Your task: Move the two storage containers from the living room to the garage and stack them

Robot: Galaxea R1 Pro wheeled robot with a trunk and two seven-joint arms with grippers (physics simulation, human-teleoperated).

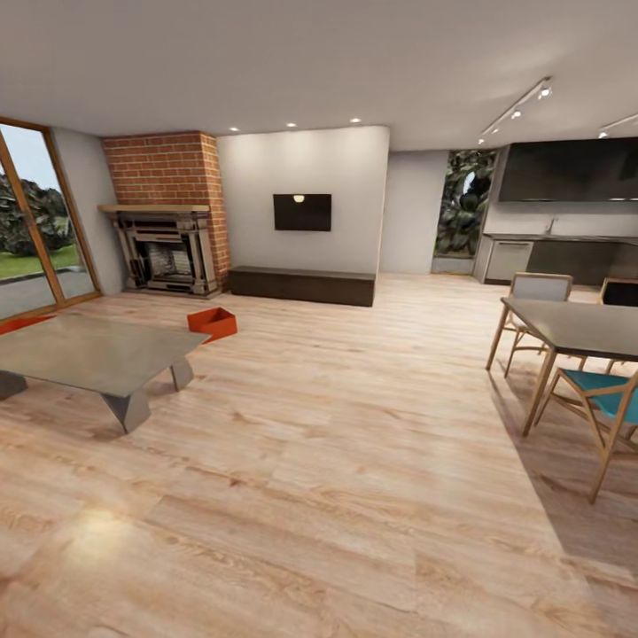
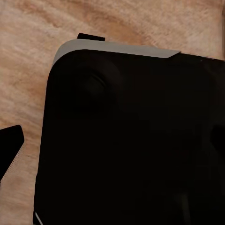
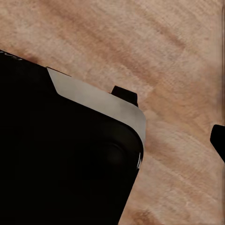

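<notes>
- The robot is in the living room, on the light wood floor [image 1: 337, 461]. The garage is somewhere else.
- One orange-red storage container [image 1: 213, 322] sits on the wood floor, far ahead and to the robot's left. It is in front of the brick fireplace [image 1: 168, 252], just past the far corner of the low grey table [image 1: 89, 354].
- A bit of orange-red peeks out at the far left, behind the table's left edge [image 1: 19, 323]. It may be the second container, but too little shows to be sure.
- The container lies a little turned, with one corner pointing toward the robot.
- It is on the left side, so I think the left arm is nearer. The robot must roll much closer first.
- The head view shows the room and the container. The wrist views show wood planks and a dark robot part [image 2: 131, 140] up close.
- I cannot tell whether either claw is released or clenched.
</notes>
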